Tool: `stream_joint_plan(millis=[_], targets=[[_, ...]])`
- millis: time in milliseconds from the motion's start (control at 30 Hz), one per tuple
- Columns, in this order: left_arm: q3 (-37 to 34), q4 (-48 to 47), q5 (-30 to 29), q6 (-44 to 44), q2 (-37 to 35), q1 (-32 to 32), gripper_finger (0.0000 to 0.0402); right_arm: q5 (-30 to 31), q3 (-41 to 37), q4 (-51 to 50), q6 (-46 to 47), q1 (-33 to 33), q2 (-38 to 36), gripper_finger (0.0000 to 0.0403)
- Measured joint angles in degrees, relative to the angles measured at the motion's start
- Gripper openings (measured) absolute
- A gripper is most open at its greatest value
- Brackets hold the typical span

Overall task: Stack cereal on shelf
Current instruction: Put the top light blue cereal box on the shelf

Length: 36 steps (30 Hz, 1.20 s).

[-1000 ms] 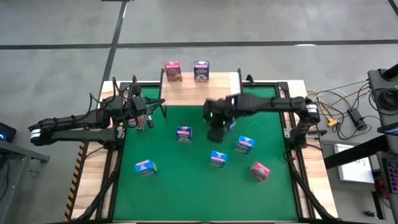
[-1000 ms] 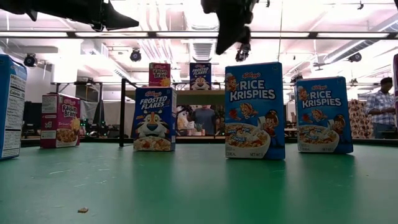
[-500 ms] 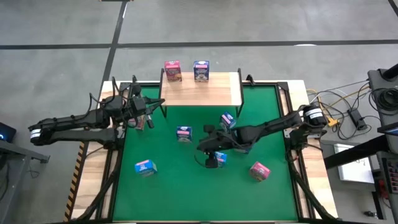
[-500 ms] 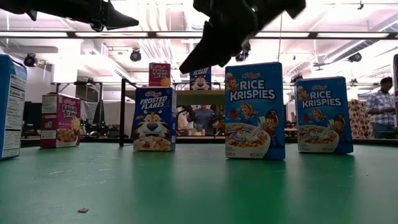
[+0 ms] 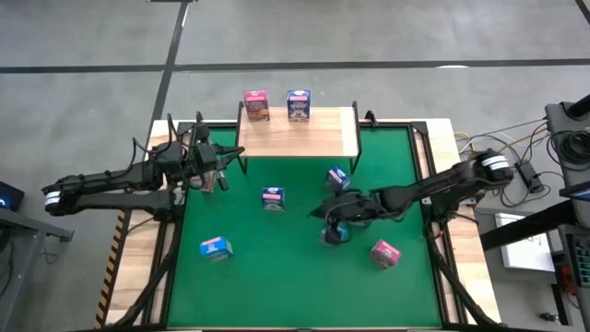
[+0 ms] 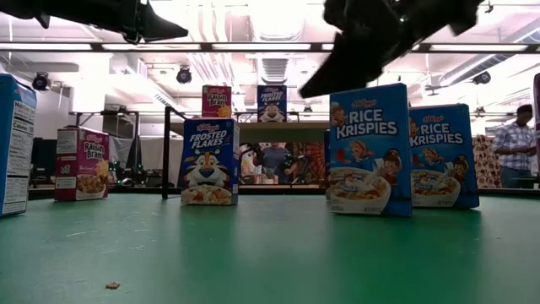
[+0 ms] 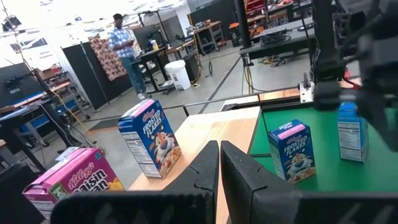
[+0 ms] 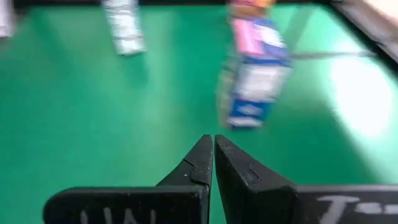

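on smooth green mat [image 5: 277, 267], right gripper [image 5: 334, 218] meets boxy cardboard cereal [image 5: 336, 232].

— What sort of place is this?

— A robotics lab or industrial workshop. The low view shows a high ceiling with long strip lights [image 6: 253, 46] and exposed ducting [image 6: 274, 67].

— Anything else?

— The left wrist view takes in a bare concrete floor [image 7: 205, 81], dark partition panels [image 7: 93, 71], workbenches crowded with equipment [image 7: 205, 31] and a person in a checked shirt [image 7: 124, 46] standing among them.

— And around the rig?

— From above, loose cables [image 5: 502, 152] trail beside the wooden table [image 5: 138, 244], which carries a green mat [image 5: 277, 277].
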Motion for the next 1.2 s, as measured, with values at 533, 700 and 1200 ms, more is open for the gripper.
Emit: stream_joint_plan(millis=[533,700,1200], targets=[[0.0,-0.1,0.0,0.0,0.1,0.0,0.0,2.4,11.9,-52.1,34.2,-1.6,-13.8,0.0034],[0.0,-0.1,0.0,0.1,0.2,0.0,0.0,-2.4,16.0,-58.8,29.9,-1.5,-13.4,0.0095],[0.0,-0.1,0.0,0.1,0.2,0.0,0.0,-3.6,11.5,-61.3,25.6,0.9,-13.3,0.0242]])
